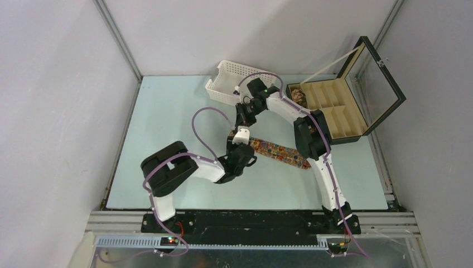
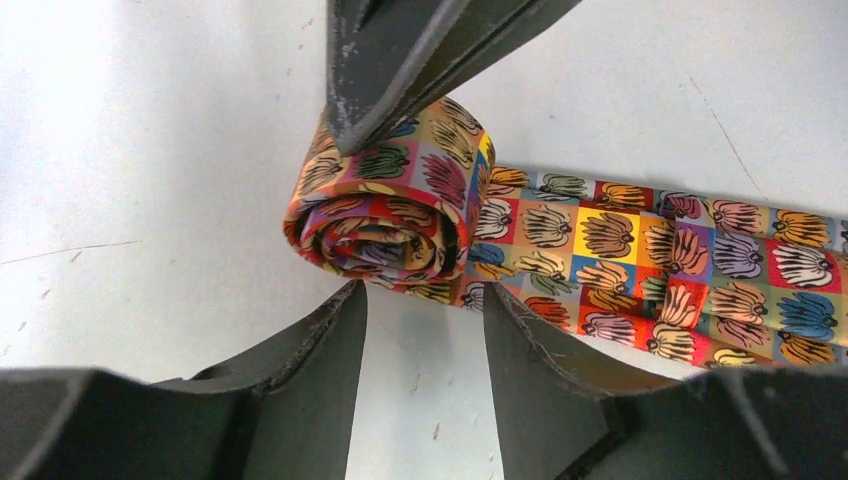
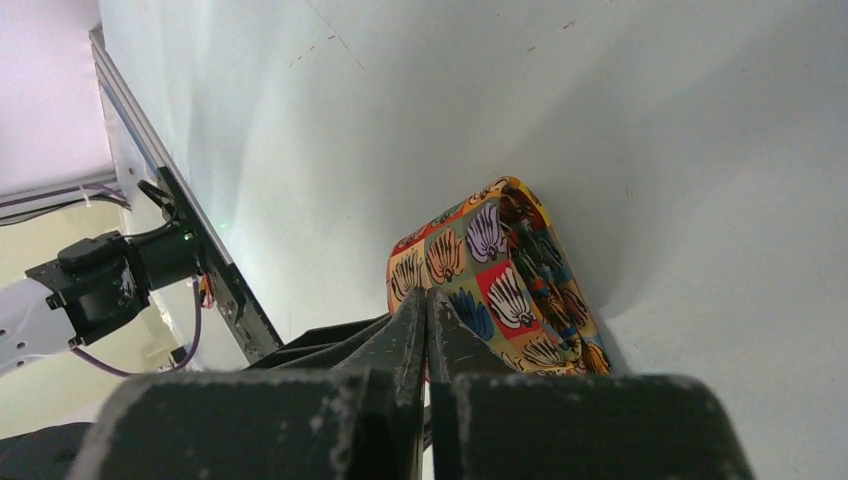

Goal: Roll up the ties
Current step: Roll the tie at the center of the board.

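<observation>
We count two arms, two grippers, one tie on the table (image 1: 167, 123), one basket and one box.

From the left in the overhead view, the left arm (image 1: 167, 173) reaches inward across the table. The white basket (image 1: 215, 89) sits at the far edge. The tie (image 1: 276, 151) lies flat near the middle of the table, running toward the right arm (image 1: 312, 139). Its left end is hidden where both grippers meet. On the right stands the black box (image 1: 365, 133) with its glass lid (image 1: 399, 92) raised. A patterned bundle (image 1: 298, 95) sits in the box's leftmost compartment, too small for us to name.

The left wrist view shows what the overhead view hides. The tie's left end is wound into one coil (image 2: 385, 215), lying on the table with the flat strip trailing off to the right. The left gripper (image 2: 424, 292) has its jaws released and standing apart. The coil lies just beyond its fingertips (image 2: 350, 300), and bare table shows between them. From above, the right arm's dark finger tips rest on top of the coil.

The right wrist view adds the far side. The right gripper (image 3: 426, 300) is clenched, finger against finger, with nothing between. Its tips press against the coil's patterned outer wrap. This view shows the left fingers but not the flat strip.
</observation>
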Tool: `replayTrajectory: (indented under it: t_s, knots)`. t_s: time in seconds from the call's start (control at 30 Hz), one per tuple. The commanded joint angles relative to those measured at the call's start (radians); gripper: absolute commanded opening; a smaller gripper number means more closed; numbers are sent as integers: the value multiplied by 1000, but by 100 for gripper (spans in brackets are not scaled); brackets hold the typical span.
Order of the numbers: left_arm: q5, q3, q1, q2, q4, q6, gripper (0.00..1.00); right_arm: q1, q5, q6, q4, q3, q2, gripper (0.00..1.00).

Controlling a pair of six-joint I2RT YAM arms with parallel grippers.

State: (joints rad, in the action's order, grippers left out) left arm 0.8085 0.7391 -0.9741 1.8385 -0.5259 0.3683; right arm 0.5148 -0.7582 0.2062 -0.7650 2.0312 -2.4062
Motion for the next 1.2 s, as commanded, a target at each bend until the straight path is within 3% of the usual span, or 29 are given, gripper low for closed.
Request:
replayTrajectory:
  t_s: [0.0,0.33,0.6,0.77,0.9,1.17]
  knots:
    - [39,-45,-17,-109,-3,39,53,-4,8,12,30,35,10,0]
    - [52,-285,-30,-478,41,196,52,-3,25,28,53,19,26,0]
    - [-32,-308,15,-684,174,422,41,-4,33,43,86,-16,52,0]
    - [-270,-354,161,-701,117,637,53,-3,39,44,98,-37,65,0]
    - [-364,-343,226,-653,93,728,61,-2,40,46,110,-54,74,0]
    - [-511,-270,264,-523,36,847,62,-3,43,58,126,-68,84,0]
